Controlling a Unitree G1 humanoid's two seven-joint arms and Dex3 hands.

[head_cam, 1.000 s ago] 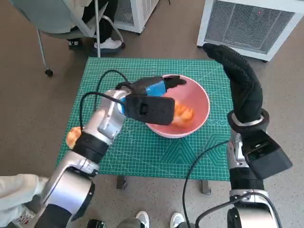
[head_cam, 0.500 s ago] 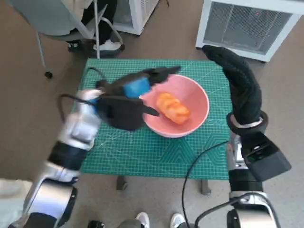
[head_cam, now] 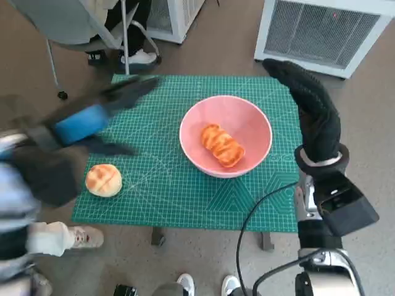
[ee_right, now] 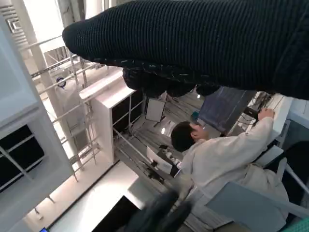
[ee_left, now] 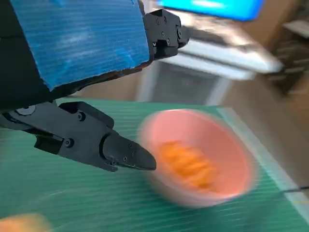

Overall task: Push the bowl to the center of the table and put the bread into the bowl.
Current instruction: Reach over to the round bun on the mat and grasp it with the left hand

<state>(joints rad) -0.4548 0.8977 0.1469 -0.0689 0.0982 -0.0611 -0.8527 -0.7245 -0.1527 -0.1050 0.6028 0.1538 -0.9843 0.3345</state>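
Note:
The pink bowl stands near the middle of the green mat and holds an orange twisted bread. The same bowl and its bread show blurred in the left wrist view. A round bun lies on the mat near its left front corner. My left hand hangs blurred over the mat's left side, empty, fingers spread and apart from the bowl. Its fingers hold nothing. My right hand is raised at the mat's right edge, fingers straight, empty.
A chair and a person's feet are beyond the table's far left. A white grilled unit stands at the far right. A person in white shows in the right wrist view. A foot is near the front left.
My left hand has let go of the twisted bread, which now lies in the bowl, and has swung away to the left. The bun is uncovered. The right hand has not moved.

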